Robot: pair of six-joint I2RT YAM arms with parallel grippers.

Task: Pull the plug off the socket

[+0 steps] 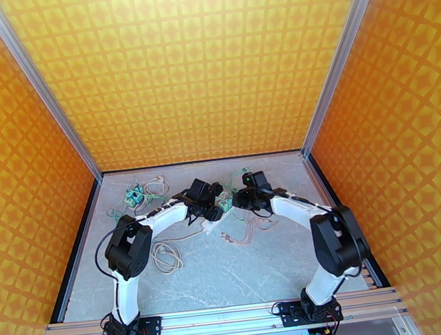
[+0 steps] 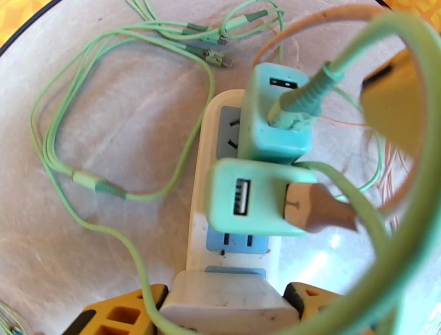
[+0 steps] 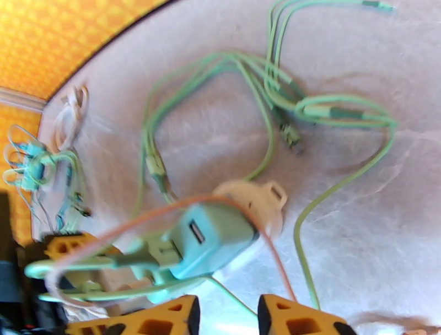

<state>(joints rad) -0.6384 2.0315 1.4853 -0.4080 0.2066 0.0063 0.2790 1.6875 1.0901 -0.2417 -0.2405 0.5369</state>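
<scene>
**Brace the strip, then square up on the plug**

Top view: both arms meet mid-table over the white plastic power strip (image 1: 211, 224). It lies on the grey marbled tabletop (image 1: 232, 277) among loose green and beige cables. The left gripper (image 1: 217, 212) is at one end of the strip and the right gripper (image 1: 238, 201) is close beside it.

Left wrist view: the left gripper (image 2: 226, 306) has its yellow fingers (image 2: 118, 317) partly closed on a white plug block at the strip's near end, apparently touching both sides. Two mint-green cube chargers sit in the sockets. The nearer plug (image 2: 253, 204) carries a tan connector, and the farther plug (image 2: 275, 118) carries a green lead. This grip should press the strip down onto the table so it does not lift when the plug is pulled.

Right wrist view: the right gripper (image 3: 229, 319) has its jaws apart and holds nothing. A mint-green plug (image 3: 212, 237), probably the farther one, lies ahead and slightly left of the gap; the picture is blurred. A thin orange cable (image 3: 165, 212) arcs across it. The gripper should first shift left to centre on the plug. It should then close on the plug's flat sides, not on a lead, and pull straight along the pins without rocking. The orange loop could snag a finger.
</scene>
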